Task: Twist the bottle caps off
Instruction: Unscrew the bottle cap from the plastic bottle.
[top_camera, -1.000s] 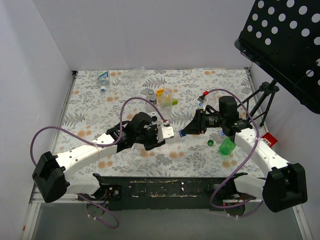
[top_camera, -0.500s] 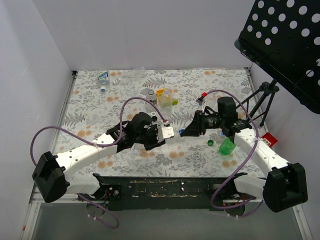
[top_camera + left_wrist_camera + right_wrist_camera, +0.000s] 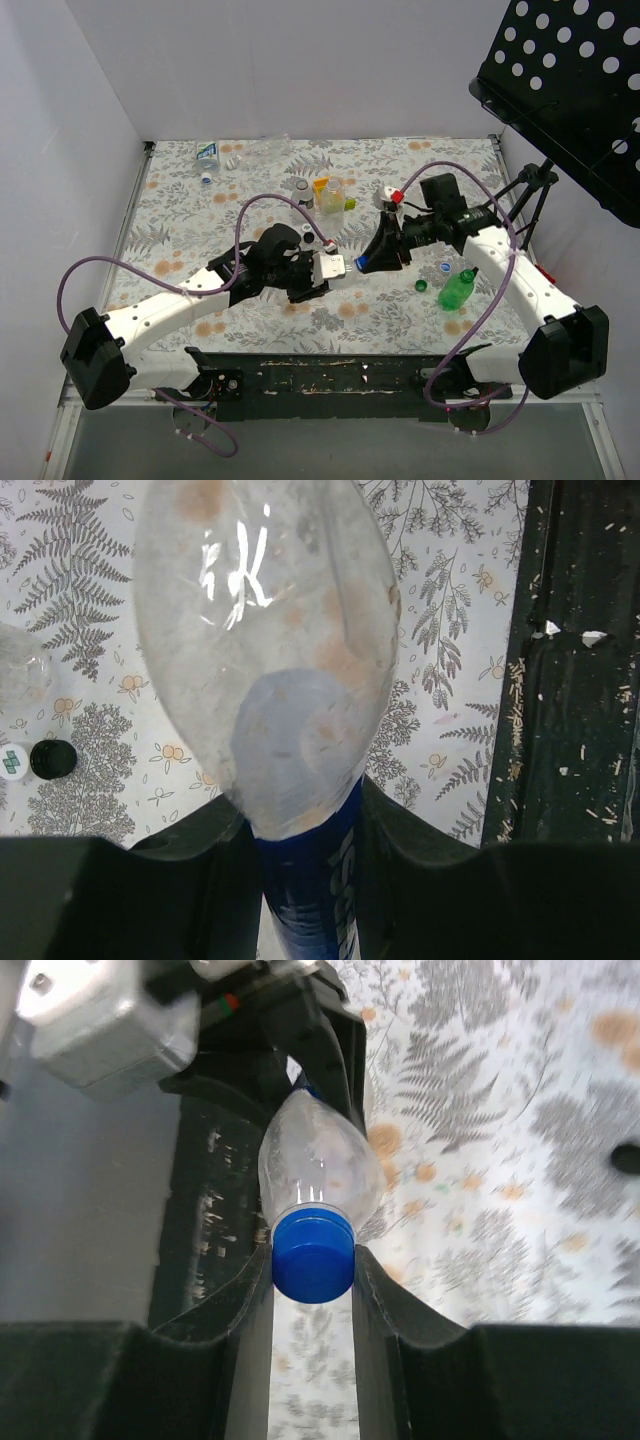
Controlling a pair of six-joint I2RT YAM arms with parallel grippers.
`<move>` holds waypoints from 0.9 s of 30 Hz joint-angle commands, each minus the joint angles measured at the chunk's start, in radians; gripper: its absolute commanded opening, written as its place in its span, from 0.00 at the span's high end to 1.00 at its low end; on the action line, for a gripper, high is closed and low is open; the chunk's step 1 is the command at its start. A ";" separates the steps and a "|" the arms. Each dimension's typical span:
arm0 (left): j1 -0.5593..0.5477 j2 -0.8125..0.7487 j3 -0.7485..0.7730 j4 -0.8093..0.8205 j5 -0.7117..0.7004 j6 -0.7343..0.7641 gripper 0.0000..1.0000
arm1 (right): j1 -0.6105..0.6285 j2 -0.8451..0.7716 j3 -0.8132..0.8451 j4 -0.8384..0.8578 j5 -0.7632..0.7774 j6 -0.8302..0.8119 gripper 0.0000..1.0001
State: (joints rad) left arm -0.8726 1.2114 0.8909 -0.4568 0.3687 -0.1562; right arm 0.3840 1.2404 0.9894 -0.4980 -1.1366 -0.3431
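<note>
Right gripper: fingers closed against both sides of the blue cap. Left gripper: clamped on the clear bottle at its blue label. Change since a second ago: the right wrist has swung toward the far side of the table and now meets the cap at a steeper angle. The right forearm has moved off the near-right area, uncovering a loose blue cap near the green bottle. The left arm has barely shifted. The clear bottle is held off the table between the two grippers, mid-table, neck toward the right arm. Its body is colourless with glare streaks on the shoulder; its cap is solid blue and sits on the neck. White lettering runs lengthwise on the label, cut off by the fingers, not legible. Elsewhere on the table: green cap, yellowish bottle, and a far-left bottle whose label print is too small to read.
</note>
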 commanded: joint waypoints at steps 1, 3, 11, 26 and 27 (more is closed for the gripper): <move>-0.006 -0.013 0.010 -0.051 0.160 0.038 0.81 | 0.067 0.115 0.315 -0.650 -0.040 -1.024 0.99; -0.005 -0.006 0.006 -0.066 0.183 0.041 0.81 | 0.085 0.169 0.405 -0.810 0.017 -1.274 0.99; 0.015 -0.052 -0.032 -0.023 0.167 0.040 0.81 | 0.190 0.106 0.373 -0.669 0.230 -1.349 0.89; 0.018 -0.026 -0.029 0.009 0.064 0.044 0.81 | 0.191 0.053 0.256 -0.403 0.201 -0.909 0.70; 0.017 -0.026 -0.029 0.009 0.059 0.043 0.81 | 0.191 0.050 0.253 -0.384 0.199 -0.874 0.64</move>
State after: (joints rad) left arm -0.8524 1.1961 0.8589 -0.4679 0.4335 -0.1345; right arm 0.5724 1.3037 1.2560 -1.0039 -0.9123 -1.4303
